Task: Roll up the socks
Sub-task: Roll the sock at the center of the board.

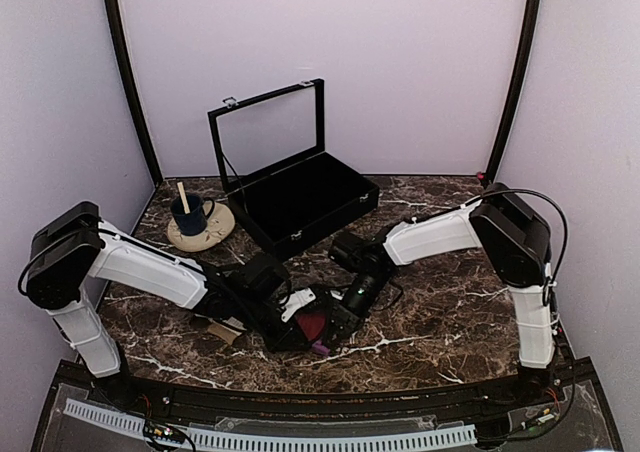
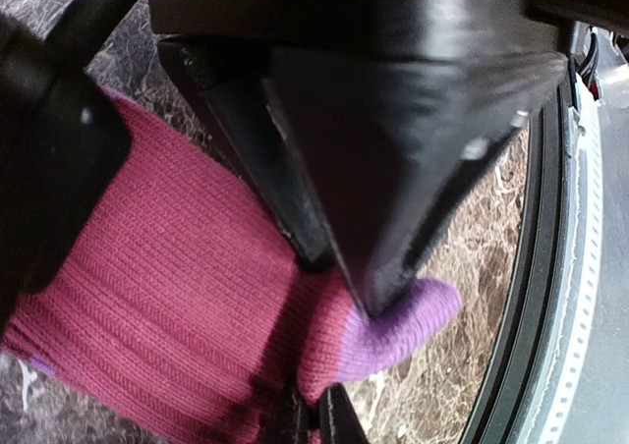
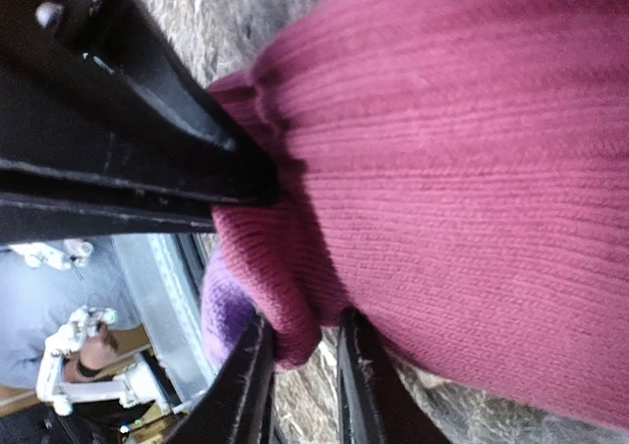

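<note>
The magenta sock [image 1: 313, 325] with a purple toe [image 2: 403, 336] lies bunched on the marble table between both grippers. My left gripper [image 2: 316, 419] is shut on a fold of the magenta sock [image 2: 177, 297] next to the toe. My right gripper [image 3: 303, 365] has its jaws slightly apart. A fold of the magenta sock [image 3: 452, 169] hangs loosely between them, resting against one finger. In the top view the left gripper [image 1: 298, 322] and the right gripper [image 1: 335, 324] meet over the sock. A corner of the cream sock [image 1: 225, 332] shows under the left arm.
A black case [image 1: 300, 197] with its glass lid up stands at the back centre. Left of it sits a beige saucer [image 1: 215, 234] with a dark blue cup [image 1: 188, 212]. The table's front edge and a rail [image 2: 550, 297] run close to the sock.
</note>
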Robot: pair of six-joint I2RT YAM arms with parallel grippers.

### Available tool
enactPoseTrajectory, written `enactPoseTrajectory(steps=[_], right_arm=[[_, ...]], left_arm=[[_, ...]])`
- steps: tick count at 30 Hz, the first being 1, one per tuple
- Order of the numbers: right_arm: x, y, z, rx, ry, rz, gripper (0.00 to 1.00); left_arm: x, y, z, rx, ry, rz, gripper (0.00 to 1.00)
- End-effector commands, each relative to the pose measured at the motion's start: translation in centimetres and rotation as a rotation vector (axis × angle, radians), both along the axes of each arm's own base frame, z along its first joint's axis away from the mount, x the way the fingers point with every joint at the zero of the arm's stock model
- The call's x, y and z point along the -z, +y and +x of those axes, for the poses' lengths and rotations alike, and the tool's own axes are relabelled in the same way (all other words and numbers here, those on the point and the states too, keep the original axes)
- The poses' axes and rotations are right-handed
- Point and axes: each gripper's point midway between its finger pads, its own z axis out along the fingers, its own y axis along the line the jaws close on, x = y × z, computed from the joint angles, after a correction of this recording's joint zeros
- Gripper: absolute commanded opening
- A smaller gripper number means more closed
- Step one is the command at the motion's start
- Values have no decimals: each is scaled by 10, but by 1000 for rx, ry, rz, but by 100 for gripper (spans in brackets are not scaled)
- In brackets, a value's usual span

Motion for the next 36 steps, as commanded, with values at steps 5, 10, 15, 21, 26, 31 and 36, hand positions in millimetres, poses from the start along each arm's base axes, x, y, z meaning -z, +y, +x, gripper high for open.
enactPoseTrajectory(steps=[5,10,15,21,26,31,36], right_arm=[[-2,-11,19,122,-8,49,28],[-2,-15,28,192,-16,58,31],[-1,-21,33,253,-19,60,31],[-4,-33,45,356,-64,59,31],[-20,-42,54,443,-213,77,28],[-30,-44,45,417,-450,43,26],[-31,-38,31,392,-639,11,26]], left_arm=[[-5,-5,-2,36,86,11,0],[-4,-3,-6,52,111,24,0],[-4,-1,-10,56,136,25,0],[-4,-1,-14,67,166,31,0],[-2,-3,-16,91,204,54,0],[2,-3,-19,98,276,71,0],[3,0,-18,83,343,76,0]])
